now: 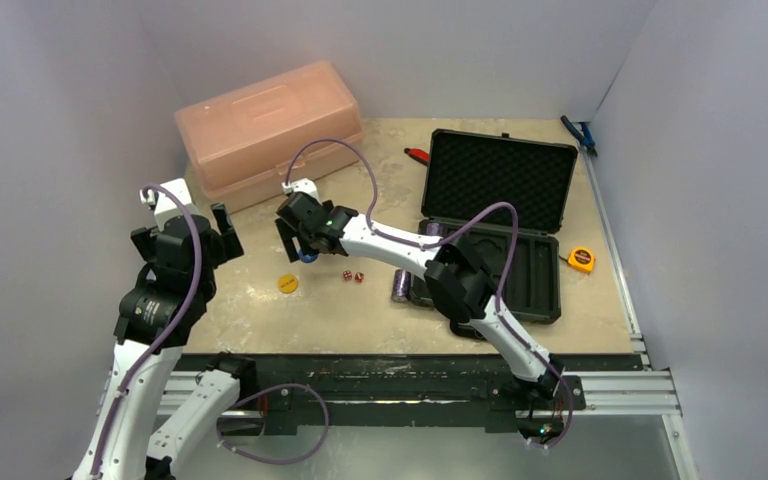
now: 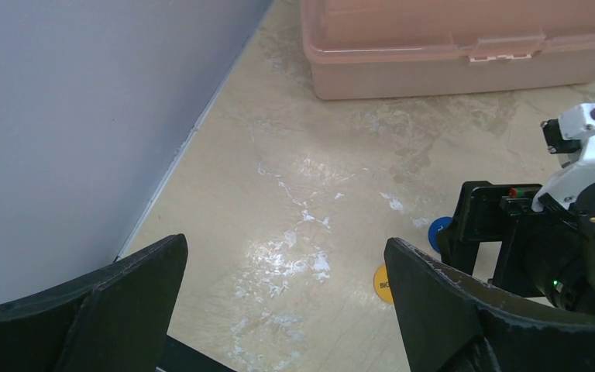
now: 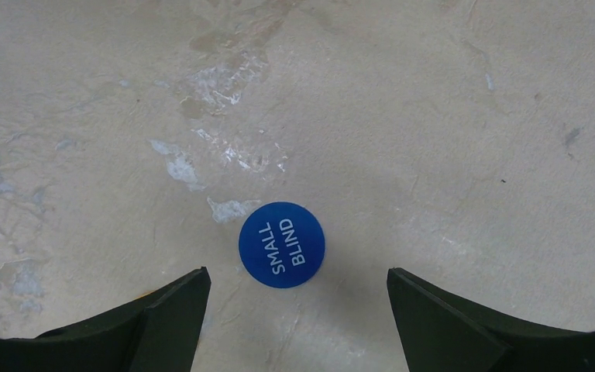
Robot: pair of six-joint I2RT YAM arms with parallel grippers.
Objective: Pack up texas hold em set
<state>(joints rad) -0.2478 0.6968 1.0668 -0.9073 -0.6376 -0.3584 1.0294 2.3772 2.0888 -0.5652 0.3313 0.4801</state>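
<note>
My right fingers (image 3: 163,325) hang wide over the blue disc (image 3: 281,245), lower centre of the wrist view; left fingers (image 2: 124,302) wide, empty. Lying flat on the table (image 3: 434,116), the thin disc may slip the pinch.

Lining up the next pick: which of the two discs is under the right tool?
The blue disc marked SMALL BLIND, lying flat below the open right tool. The orange disc lies apart, off to that tool's side.
</note>
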